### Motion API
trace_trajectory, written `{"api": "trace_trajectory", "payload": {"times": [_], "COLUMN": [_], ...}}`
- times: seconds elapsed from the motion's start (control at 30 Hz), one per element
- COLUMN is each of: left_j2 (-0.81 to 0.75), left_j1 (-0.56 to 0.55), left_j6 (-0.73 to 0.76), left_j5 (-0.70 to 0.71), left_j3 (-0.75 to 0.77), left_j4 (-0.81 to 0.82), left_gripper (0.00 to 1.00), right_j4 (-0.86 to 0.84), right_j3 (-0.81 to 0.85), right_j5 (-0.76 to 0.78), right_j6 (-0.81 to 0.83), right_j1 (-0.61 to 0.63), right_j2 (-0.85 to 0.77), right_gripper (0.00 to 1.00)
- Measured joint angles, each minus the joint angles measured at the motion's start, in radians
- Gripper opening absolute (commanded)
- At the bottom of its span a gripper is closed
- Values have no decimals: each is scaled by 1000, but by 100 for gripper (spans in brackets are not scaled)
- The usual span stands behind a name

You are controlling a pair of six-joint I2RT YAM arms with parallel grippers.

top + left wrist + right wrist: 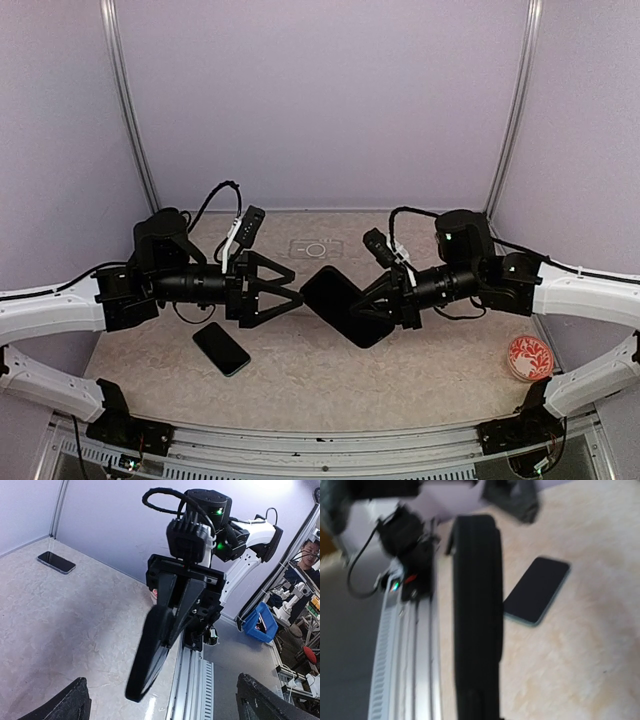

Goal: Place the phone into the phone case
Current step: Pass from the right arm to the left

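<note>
the right hand (368,303) pinches the black phone case (340,300) above the table (400,390). just left of the case our left hand (296,288) gapes wide, empty. the phone (221,348) lies flat on the table, left of the case; we judge passing the case to the left hand comes next.

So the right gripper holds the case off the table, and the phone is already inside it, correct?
Not quite. The right gripper does hold the case off the table, but the phone lies flat on the table, outside it; the top external view shows this.
</note>
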State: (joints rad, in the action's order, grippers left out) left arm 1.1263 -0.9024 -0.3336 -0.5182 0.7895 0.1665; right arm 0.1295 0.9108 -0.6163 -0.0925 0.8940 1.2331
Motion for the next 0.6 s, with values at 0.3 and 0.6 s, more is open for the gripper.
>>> {"api": "trace_trajectory", "payload": {"times": [0.3, 0.6], "left_j2": [69, 100], "left_j1": [-29, -30], "left_j6": [-33, -64], "left_j5": [27, 112], "left_j3": [0, -2], "left_j4": [83, 137], "left_gripper": [99, 99], "right_j4": [-270, -460], "right_j3": [-133, -194], "right_j5": [42, 40], "right_j6": [-192, -308], "right_j1": [-31, -40], "right_j2": [-69, -109], "right_gripper": [0, 0]}}
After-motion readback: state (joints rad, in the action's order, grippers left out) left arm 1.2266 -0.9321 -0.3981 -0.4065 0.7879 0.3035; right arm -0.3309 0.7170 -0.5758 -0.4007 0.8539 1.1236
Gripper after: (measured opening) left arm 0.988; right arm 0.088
